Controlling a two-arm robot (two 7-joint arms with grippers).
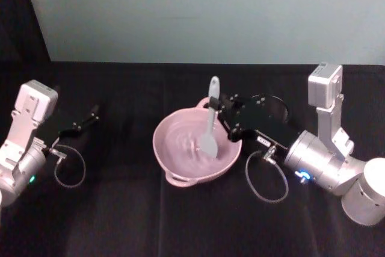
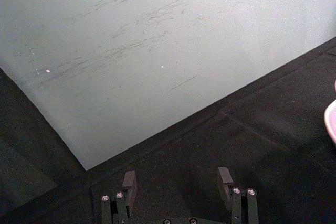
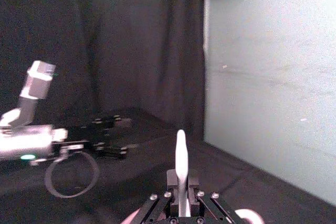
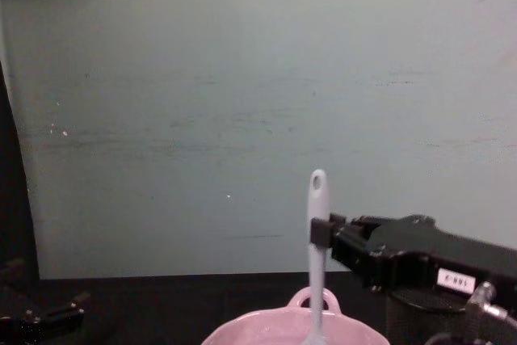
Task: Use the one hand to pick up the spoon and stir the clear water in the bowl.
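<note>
The pink bowl (image 1: 180,161) sits at the middle of the black table, with rippled water inside. The white spoon (image 1: 210,126) stands nearly upright in it, head in the water and handle end up. My right gripper (image 1: 220,111) is shut on the spoon's handle from the right side, above the bowl's far rim. In the chest view the spoon (image 4: 317,236) rises from the bowl (image 4: 266,330) with the right gripper (image 4: 321,234) clamped on it. The right wrist view shows the spoon handle (image 3: 181,169) between the fingers. My left gripper (image 2: 178,182) rests open at the far left, away from the bowl.
A pale green wall (image 1: 204,10) stands behind the black-draped table. Cable loops hang by each wrist, one on the left (image 1: 69,167) and one on the right (image 1: 264,179). The bowl's rim (image 2: 331,121) shows at the edge of the left wrist view.
</note>
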